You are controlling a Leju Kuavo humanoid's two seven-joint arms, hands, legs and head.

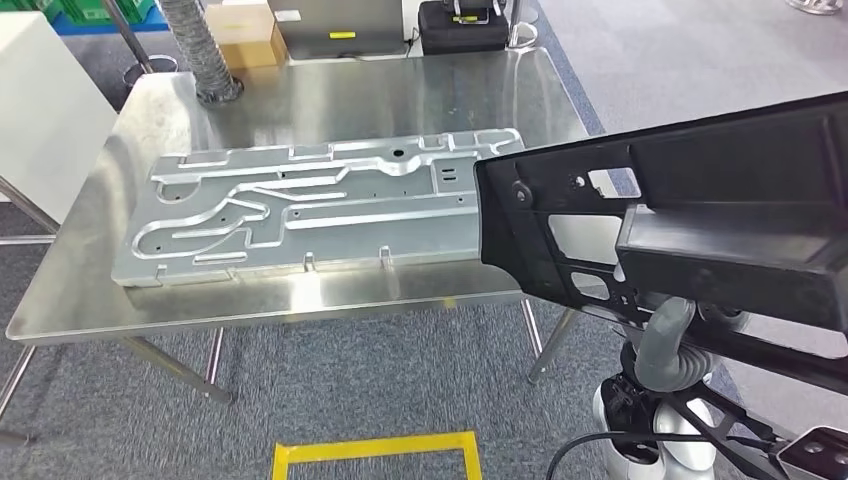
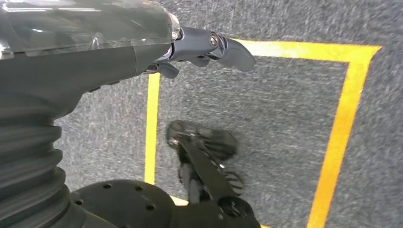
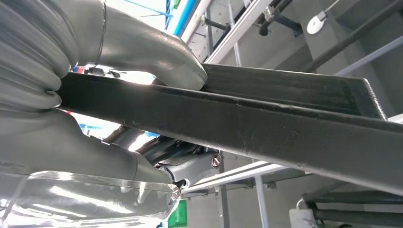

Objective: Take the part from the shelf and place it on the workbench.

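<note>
The black part (image 1: 680, 210), a long frame with cut-outs, reaches in from the right. Its far end hangs over the right end of the steel workbench (image 1: 400, 90), level with the right end of a silver machined plate (image 1: 320, 205) lying there. I cannot tell whether the part touches the bench. My right hand (image 3: 95, 147) grips the part's edge (image 3: 285, 137), thumb (image 3: 161, 61) on one face and fingers on the other. In the head view that hand's thumb shows in front of the part, above its ribbed base (image 1: 665, 345). My left hand (image 2: 199, 47) hangs over the floor, holding nothing, fingers apart.
At the bench's back edge stand a cardboard box (image 1: 245, 35), a ribbed hose (image 1: 200, 50) and a black case (image 1: 465, 25). A white cabinet (image 1: 40, 110) stands to the left. A yellow tape square (image 1: 375, 450) marks the grey carpet in front of the bench.
</note>
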